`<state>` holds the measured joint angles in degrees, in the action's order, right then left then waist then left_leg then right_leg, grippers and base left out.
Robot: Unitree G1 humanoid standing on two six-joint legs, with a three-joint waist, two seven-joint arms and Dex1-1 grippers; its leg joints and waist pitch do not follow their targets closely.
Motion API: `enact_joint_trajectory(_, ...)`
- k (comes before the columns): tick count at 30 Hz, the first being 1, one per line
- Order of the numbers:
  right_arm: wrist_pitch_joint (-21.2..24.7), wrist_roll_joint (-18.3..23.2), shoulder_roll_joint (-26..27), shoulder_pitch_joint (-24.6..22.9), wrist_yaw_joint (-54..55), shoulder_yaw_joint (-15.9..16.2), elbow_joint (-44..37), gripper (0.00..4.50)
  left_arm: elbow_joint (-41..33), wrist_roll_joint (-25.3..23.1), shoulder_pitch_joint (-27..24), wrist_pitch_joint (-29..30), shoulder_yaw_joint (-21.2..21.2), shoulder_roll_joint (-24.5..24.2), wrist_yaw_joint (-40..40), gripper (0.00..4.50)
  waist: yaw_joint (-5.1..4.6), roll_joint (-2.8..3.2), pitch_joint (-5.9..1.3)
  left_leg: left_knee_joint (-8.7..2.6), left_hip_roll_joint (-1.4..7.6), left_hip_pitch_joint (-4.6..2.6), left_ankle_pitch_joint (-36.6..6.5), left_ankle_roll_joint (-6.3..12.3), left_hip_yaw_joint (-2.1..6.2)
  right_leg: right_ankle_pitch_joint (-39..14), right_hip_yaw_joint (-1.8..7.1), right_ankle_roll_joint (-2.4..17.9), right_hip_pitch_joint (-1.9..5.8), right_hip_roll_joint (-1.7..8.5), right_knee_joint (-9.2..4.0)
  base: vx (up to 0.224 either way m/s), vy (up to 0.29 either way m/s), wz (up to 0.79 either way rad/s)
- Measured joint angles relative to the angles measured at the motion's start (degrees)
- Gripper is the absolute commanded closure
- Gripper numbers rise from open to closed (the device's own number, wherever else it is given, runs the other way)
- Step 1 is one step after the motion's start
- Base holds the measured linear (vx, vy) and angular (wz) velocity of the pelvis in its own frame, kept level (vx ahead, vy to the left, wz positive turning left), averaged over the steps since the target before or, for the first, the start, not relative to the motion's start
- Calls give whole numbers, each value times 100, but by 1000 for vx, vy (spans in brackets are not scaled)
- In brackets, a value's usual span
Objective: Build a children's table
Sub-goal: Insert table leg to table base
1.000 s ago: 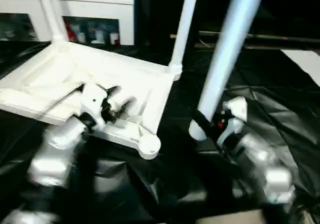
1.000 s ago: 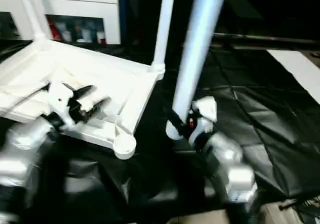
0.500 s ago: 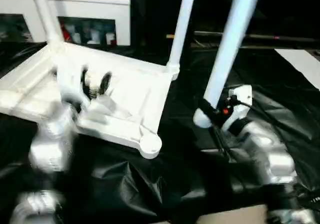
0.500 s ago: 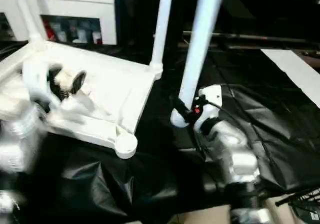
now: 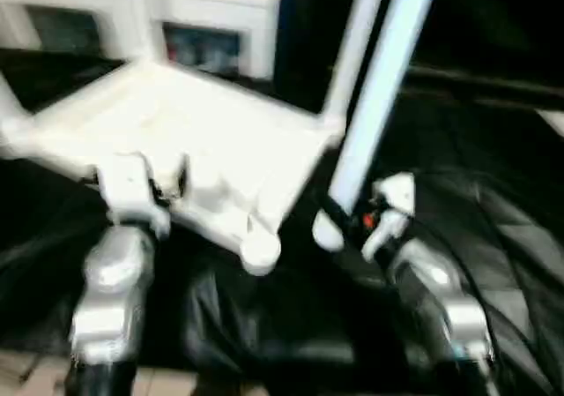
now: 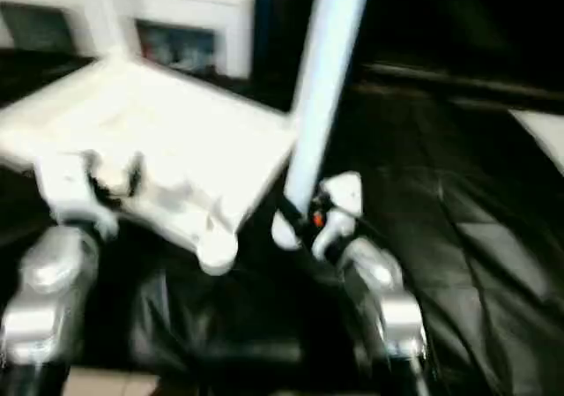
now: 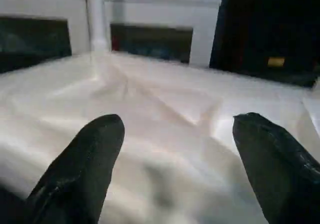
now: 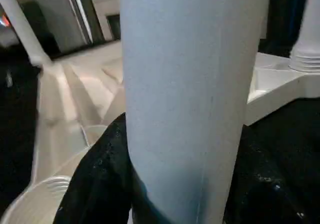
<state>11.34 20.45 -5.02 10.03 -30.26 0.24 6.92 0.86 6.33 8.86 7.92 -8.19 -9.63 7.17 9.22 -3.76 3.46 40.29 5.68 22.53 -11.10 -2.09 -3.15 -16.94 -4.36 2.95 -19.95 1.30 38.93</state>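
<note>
The tabletop (image 5: 176, 140) lies upside down on a surface draped in black sheeting (image 5: 493, 228), its ribbed underside facing up. It occupies the left half of that surface, with one round corner socket (image 5: 261, 250) pointing toward the near edge; this socket is empty. A fitted leg (image 5: 352, 48) stands upright in the socket at the tabletop's far right corner. A second upright leg (image 7: 97, 19) rises from a far corner, as seen in the left wrist view.

The left gripper (image 5: 141, 180) hovers at the tabletop's near edge. In the left wrist view its two black fingers (image 7: 80, 169) stand wide apart over the white ribbed surface, with nothing between them.

The right gripper (image 5: 352, 224) clasps a loose leg (image 5: 374, 105) near its lower end. This leg stands nearly upright, leaning slightly, just beside the tabletop's right edge and apart from the empty socket. Its rounded foot (image 5: 326, 235) is just above the black sheeting; whether it touches cannot be told. In the right wrist view the tube (image 8: 192, 94) sits between the black fingers (image 8: 102, 169), with the tabletop's ribs and a socket rim behind it.

White cabinets (image 5: 211, 17) stand beyond the far edge of the surface. A pale strip of floor (image 5: 35, 369) shows at the near left corner.
</note>
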Motion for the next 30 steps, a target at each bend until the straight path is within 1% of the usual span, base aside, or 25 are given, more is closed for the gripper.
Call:
enact_joint_trajectory(1,1,0,-40,-3,18,-67,2,259,-42,-40,4,5,41,-12,0,56,59,-10,4,-1,-47,-73,-75,120,-56,9,50,-12,-53,-9,0,-1,-162,17)
enact_joint_trajectory(2,-6,-14,-76,-30,39,-107,7,259,-81,-97,5,2,106,-25,-1,56,126,-40,0,36,-94,-88,-155,256,-56,56,122,11,-128,-9,-5,-10,-109,25)
enact_joint_trajectory(3,-6,-28,-118,-46,53,-128,24,259,-82,-125,-7,3,128,-42,-1,56,165,-40,0,106,-95,-89,-193,314,-39,84,189,-4,-147,-8,-15,-10,-109,25)
enact_joint_trajectory(4,-8,-40,-118,-55,73,-137,45,259,-82,-174,-15,3,135,-86,-2,56,177,-40,1,138,-81,-84,-209,281,-11,124,236,22,-142,-3,-39,1,-34,21)
enact_joint_trajectory(5,-15,-52,-101,-57,107,-139,55,259,-83,-233,-10,-8,148,-160,11,56,186,-18,-6,53,-35,-92,-203,270,13,155,238,9,-127,-4,-89,0,0,0)
enact_joint_trajectory(6,-32,-67,-75,-53,131,-140,53,259,-87,-282,5,-33,158,-263,44,56,178,60,-32,-272,76,-145,-179,232,6,195,178,-4,-102,-45,-158,0,0,0)
enact_joint_trajectory(7,-45,-78,-63,-45,156,-147,55,259,-88,-295,47,-60,180,-352,125,56,172,158,-51,-522,203,-178,-225,53,-3,207,117,-19,-99,-109,-175,-11,81,9)
enact_joint_trajectory(8,-48,-80,18,-43,231,-153,64,259,-61,-289,101,-133,207,-481,304,56,144,195,-46,-507,296,-192,-195,-235,-30,229,74,-32,-106,-109,-183,-10,104,9)
enact_joint_trajectory(9,-46,-80,117,-42,289,-126,71,259,26,-259,188,-217,254,-665,606,56,86,218,-36,-456,314,-161,-203,-197,-51,233,63,-12,-124,-79,-190,-10,104,9)
enact_joint_trajectory(10,-47,-80,152,-37,303,-102,70,259,103,-240,310,-235,296,-757,801,56,52,246,-23,-405,327,-140,-208,-174,-87,230,61,-12,-141,-52,-171,-32,82,11)
enact_joint_trajectory(11,-47,-80,155,-38,308,-90,70,259,160,-214,394,-266,309,-791,919,56,41,256,-20,-393,334,-135,-204,-160,-118,230,60,-17,-136,-35,-168,-65,77,13)
enact_joint_trajectory(12,-53,-81,125,-45,313,-94,60,259,307,-159,631,-351,342,-816,1135,56,24,267,-14,-402,356,-137,-168,-129,-223,254,60,-57,-99,9,-180,-65,77,13)
enact_joint_trajectory(13,-58,-82,89,-57,318,-98,59,259,362,-139,796,-443,375,-821,1251,56,-7,291,-6,-425,371,-144,-147,-146,-321,281,73,-77,-102,45,-186,-82,61,7)
enact_joint_trajectory(14,-65,-81,54,-101,321,-106,55,259,529,-129,1006,-548,426,-800,1328,56,-46,291,-5,-472,375,-166,-96,-139,-411,298,78,-100,-100,96,-188,-85,42,9)
enact_joint_trajectory(15,-67,-81,29,-111,320,-110,55,259,636,-122,1137,-625,426,-793,1334,56,-80,291,-2,-494,384,-179,-80,-138,-472,307,81,-110,-101,124,-189,-85,42,9)
enact_joint_trajectory(16,-71,-80,16,-111,317,-124,53,259,696,-98,1217,-674,411,-793,1339,56,-123,278,2,-513,388,-199,-77,-141,-529,314,90,-131,-97,151,-192,-74,35,5)
enact_joint_trajectory(17,-78,-79,-6,-110,306,-171,51,259,799,-24,1319,-686,397,-767,1350,56,-143,270,7,-534,381,-225,-77,-142,-575,310,85,-155,-93,192,-192,-55,34,-4)
enact_joint_trajectory(18,-89,-78,-42,-109,290,-220,57,259,957,46,1441,-726,373,-711,1361,56,-184,223,18,-544,380,-239,-76,-142,-603,325,88,-178,-93,208,-194,-55,34,-4)
enact_joint_trajectory(20,-89,-80,-124,-61,277,-255,68,259,1347,144,1692,-827,245,-562,1321,56,-210,175,26,-546,389,-232,-70,-148,-610,347,82,-207,-98,211,-208,0,0,0)
enact_joint_trajectory(21,-91,-80,-165,4,251,-279,89,259,1601,141,1789,-967,228,-522,1259,56,-252,147,21,-551,391,-231,-57,-142,-614,357,80,-210,-101,211,-216,0,0,0)
enact_joint_trajectory(22,-92,-80,-193,69,233,-300,117,259,1784,124,1855,-1093,230,-490,1224,56,-272,140,18,-557,396,-229,-30,-144,-614,365,75,-218,-102,210,-222,0,0,0)
enact_joint_trajectory(24,-92,-79,-255,165,215,-330,123,259,2065,56,1950,-1320,294,-412,1257,56,-290,89,2,-590,402,-220,8,-141,-626,369,72,-222,-116,209,-242,0,0,0)
enact_joint_trajectory(26,-91,-77,-278,191,201,-351,123,259,2220,17,1969,-1431,389,-348,1329,56,-297,63,-8,-603,411,-205,3,-131,-637,390,68,-189,-128,203,-263,0,0,0)
enact_joint_trajectory(27,-84,-76,-300,190,168,-344,123,259,2289,7,1989,-1483,438,-342,1390,56,-294,59,-8,-612,411,-190,4,-129,-643,390,68,-189,-145,203,-268,0,0,0)
enact_joint_trajectory(30,-41,-80,-465,189,43,-279,122,259,2315,11,2023,-1533,618,-370,1764,56,-285,45,-9,-611,414,-121,31,-75,-653,392,64,-190,-209,203,-267,0,0,0)
